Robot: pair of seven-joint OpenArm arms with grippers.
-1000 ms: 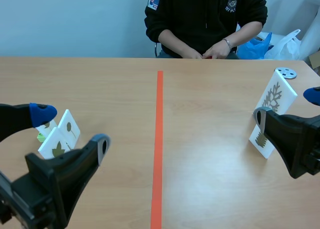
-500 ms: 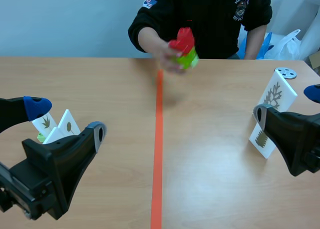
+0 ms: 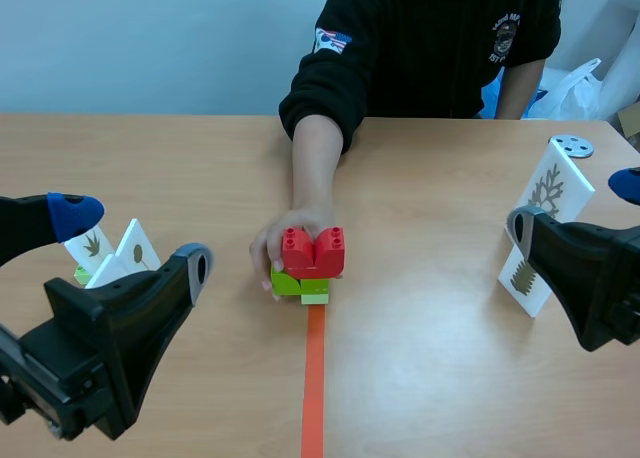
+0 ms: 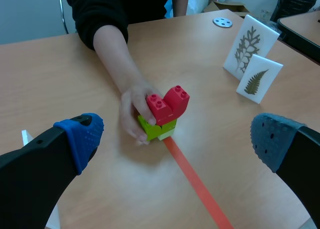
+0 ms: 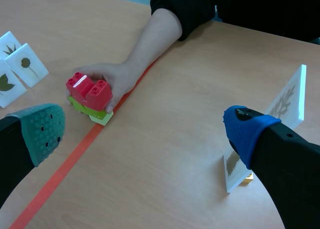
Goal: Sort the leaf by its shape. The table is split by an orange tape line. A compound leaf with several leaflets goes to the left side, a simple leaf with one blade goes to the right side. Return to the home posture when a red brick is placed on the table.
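A person's hand [image 3: 278, 256] rests on a red brick [image 3: 315, 250], stacked on green ones, planted right on the orange tape line [image 3: 314, 388] of the desk [image 3: 420, 358]. That looks like the call to go home. The left gripper [image 3: 135, 243] and right gripper [image 5: 145, 129] hang with fingers apart and empty, each well off the line beside standing leaf cards [image 3: 545, 193], so nothing needs putting down first.

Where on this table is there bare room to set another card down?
Bare wood lies between the brick stack on the tape line and the right leaf cards, and between the stack and the left leaf cards. Crowded mid-table, where a person's hand holds the stack, and around both card groups.
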